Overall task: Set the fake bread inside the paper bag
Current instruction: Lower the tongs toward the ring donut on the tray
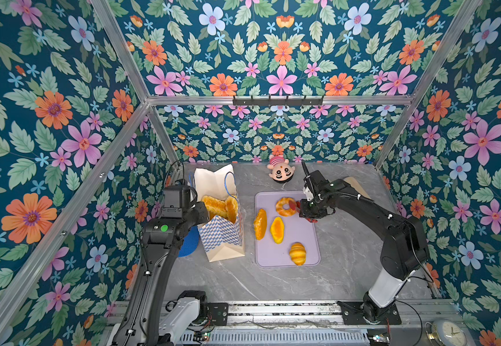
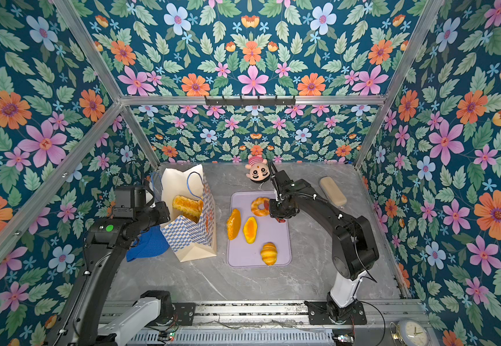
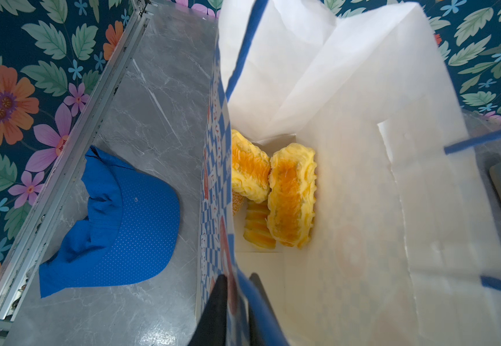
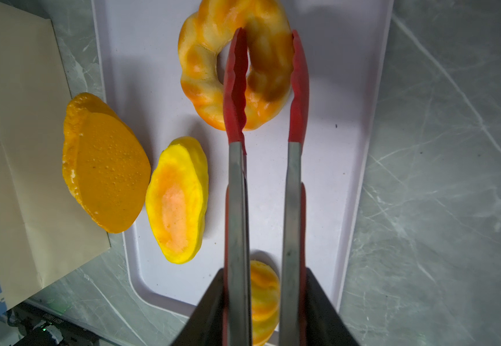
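**Ring doughnut next for the bag.** Pick-up of the ring doughnut (image 4: 201, 69) is judged to be the step in hand. On the lilac tray (image 1: 303, 236) at the middle of the worktop (image 1: 273, 284), the red tips of the tongs (image 4: 235, 194) are set astride one side of the ring, one tip in the hole and one at the outer edge. The tongs are clamped between the fingers of the right gripper (image 4: 264, 271). Whether the tips bite into the ring or only touch it cannot be told.

The paper bag (image 1: 222, 236) is stood toward the worktop's left edge, just beside the tray. Its rim is pinched between the fingers of the left gripper (image 3: 238, 281) and so held open. Of the fake bread, ridged loaves (image 3: 291, 197) are seen lying on the bag's floor. Two flat ovals (image 1: 277, 229) and a croissant (image 1: 297, 253) are left on the tray with the ring.

A firm squeeze, a lift clear of the tray and a carry over the bag's mouth are judged to be called for next, with the rim and blue cords (image 3: 483, 140) to be cleared.

The count inside the bag is not settled, since a striped piece (image 3: 256, 227) is half covered by the loaves. The left gripper's fingers are seen at the bag's rim in both top views. The croissant is largely masked by the tongs in the right wrist view.
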You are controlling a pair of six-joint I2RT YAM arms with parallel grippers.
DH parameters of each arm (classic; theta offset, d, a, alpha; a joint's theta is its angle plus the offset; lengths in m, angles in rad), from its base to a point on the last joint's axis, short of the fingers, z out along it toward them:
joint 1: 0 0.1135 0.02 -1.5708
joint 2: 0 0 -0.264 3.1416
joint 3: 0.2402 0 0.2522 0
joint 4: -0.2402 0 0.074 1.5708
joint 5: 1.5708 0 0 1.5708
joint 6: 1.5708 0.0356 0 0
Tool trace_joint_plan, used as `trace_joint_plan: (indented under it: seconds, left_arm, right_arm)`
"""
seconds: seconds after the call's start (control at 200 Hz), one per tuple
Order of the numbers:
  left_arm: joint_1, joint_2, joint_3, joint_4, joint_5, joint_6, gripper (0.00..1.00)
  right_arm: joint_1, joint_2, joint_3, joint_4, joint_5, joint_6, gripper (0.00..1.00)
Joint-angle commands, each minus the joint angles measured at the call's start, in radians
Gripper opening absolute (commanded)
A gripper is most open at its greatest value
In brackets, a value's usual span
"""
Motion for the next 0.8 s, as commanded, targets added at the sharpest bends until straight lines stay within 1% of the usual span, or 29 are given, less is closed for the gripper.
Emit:
trace_joint_plan:
  seconds: [0.0,0.23,0.355,0.365,0.39,0.58,0.75,0.765,0.795]
  left_arm:
    - [0.001,0.001,0.011,-0.002,-0.007,0.002,0.17]
    - [0.001,0.0,0.011,-0.002,-0.009,0.001,0.17]
    - [0.001,0.0,0.01,-0.002,-0.008,0.002,0.17]
    - [0.001,0.0,0.01,-0.002,-0.008,0.001,0.17]
    - [0.001,0.0,0.01,-0.002,-0.009,0.003,0.17]
    - [0.001,0.001,0.006,0.002,-0.007,0.002,0.17]
    - [0.001,0.0,0.001,0.003,-0.008,0.001,0.18]
    - [0.001,0.0,0.001,0.003,-0.008,0.001,0.18]
    - [0.001,0.0,0.001,0.003,-0.009,0.001,0.18]
  right_arm:
    - [0.001,-0.026,-0.004,0.001,0.017,0.002,0.37]
    - [0.0,-0.07,-0.02,0.004,0.013,0.003,0.36]
    - [0.0,-0.07,-0.03,0.004,0.003,0.003,0.35]
    - [0.0,-0.097,-0.031,0.006,0.002,0.004,0.35]
    - [-0.001,-0.107,-0.032,0.005,-0.002,0.003,0.35]
    - [-0.005,-0.09,-0.044,0.008,-0.016,0.001,0.35]
    - [-0.006,-0.089,-0.055,0.018,-0.021,0.005,0.42]
    - [-0.006,-0.06,-0.055,0.018,-0.02,0.004,0.42]
    - [-0.006,-0.053,-0.054,0.018,-0.02,0.006,0.43]
